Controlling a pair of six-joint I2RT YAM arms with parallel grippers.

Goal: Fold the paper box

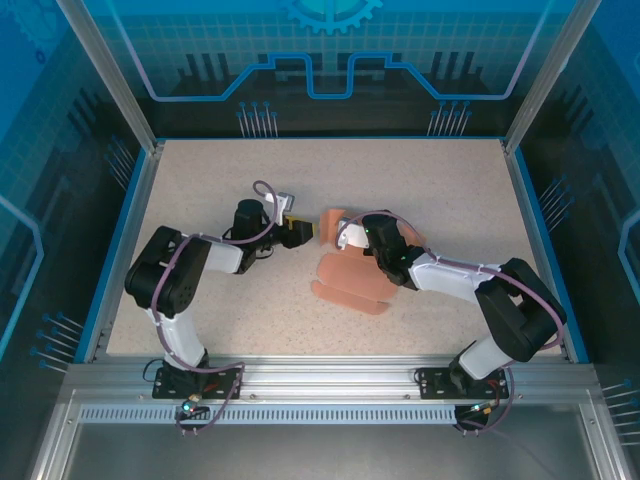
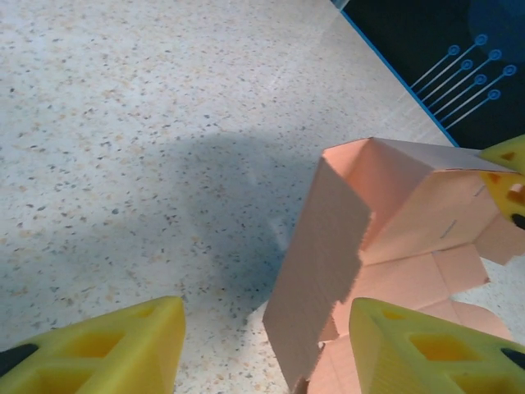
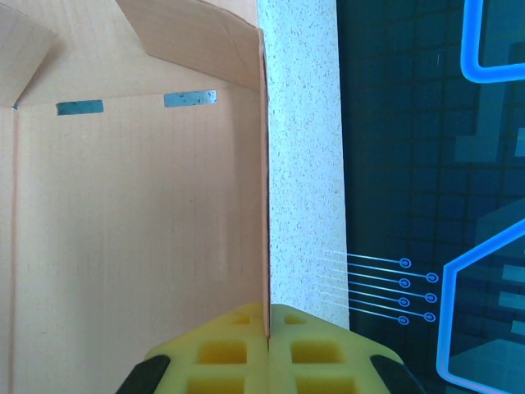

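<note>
Status, left to right. Left gripper [image 1: 299,232] sits just left of table [image 1: 200,180] centre, pointing right at the box [image 1: 352,282]. On my left wrist view its fingers [image 2: 107,349] stand wide apart with nothing clamped. A raised flap [image 2: 320,271] stands upright in the gap, close to the right-hand finger; I can't tell if they touch. Table under the left finger is bare and in shadow.

Box lies right of centre, partly folded. The near panels lie flat on the table and the far end is lifted between the two grippers.

Right gripper [image 1: 348,236] comes in from the right over the flat panels. It's closed on the box: my right wrist view shows an upright wall [image 3: 264,164] pinched edge-on between both pads [image 3: 221,353]. Two small slots [image 3: 189,99] show along the fold beyond the floor panel. Its yellow tips also show at the right edge of the left wrist view, on the far wall.
</note>
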